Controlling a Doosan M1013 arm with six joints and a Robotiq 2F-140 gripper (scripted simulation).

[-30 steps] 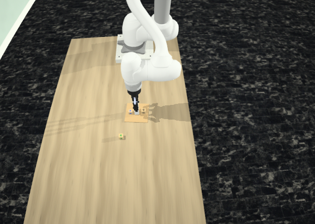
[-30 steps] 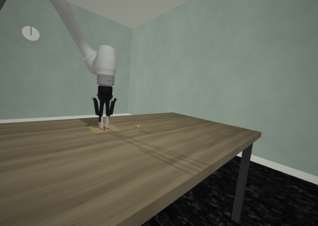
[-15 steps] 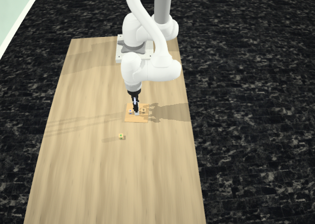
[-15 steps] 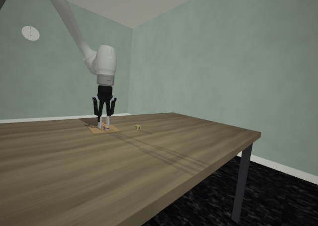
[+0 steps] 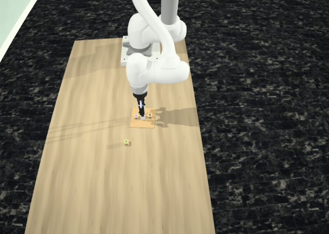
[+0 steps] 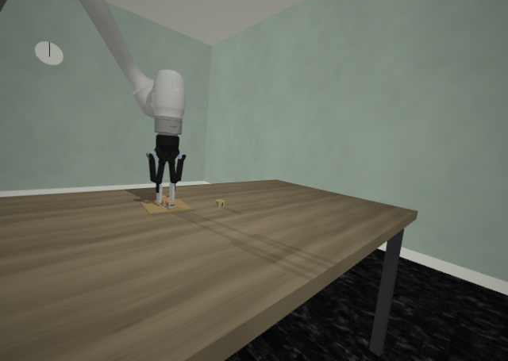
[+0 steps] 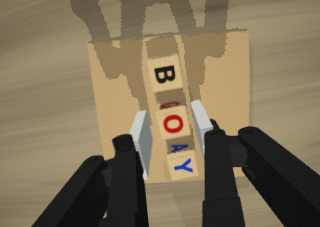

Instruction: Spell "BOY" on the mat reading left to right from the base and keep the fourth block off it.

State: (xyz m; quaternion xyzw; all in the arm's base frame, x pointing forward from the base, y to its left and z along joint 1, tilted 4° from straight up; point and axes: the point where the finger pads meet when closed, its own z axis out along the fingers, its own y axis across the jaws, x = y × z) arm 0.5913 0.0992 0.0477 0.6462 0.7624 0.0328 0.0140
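wooden table [image 5: 92, 178] [image 6: 205, 266] [image 7: 35, 112], seen from the top | far end: white base plate [image 5: 123, 59] | middle: flat orange mat [image 5: 142, 124] [image 6: 153, 209] [image 7: 227, 82] | nearer and a bit left: little block with green marks [image 5: 126, 142] [image 6: 220, 203], apart from the mat

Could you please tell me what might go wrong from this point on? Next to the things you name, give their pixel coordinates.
The pincer [image 5: 142, 117] [image 6: 165, 193] [image 7: 171, 120] stands open around the O block [image 7: 173, 123], with a gap on each side; if it shifts sideways while rising, a finger could knock that block out of line.

The Y block [image 5: 135, 116] [image 7: 182, 166] sits close by the O block, so a bumped O might push it askew.

The fingers reach down close to the mat [image 5: 142, 124] [image 6: 152, 210] [image 7: 227, 97], so a slanting retreat might drag it.
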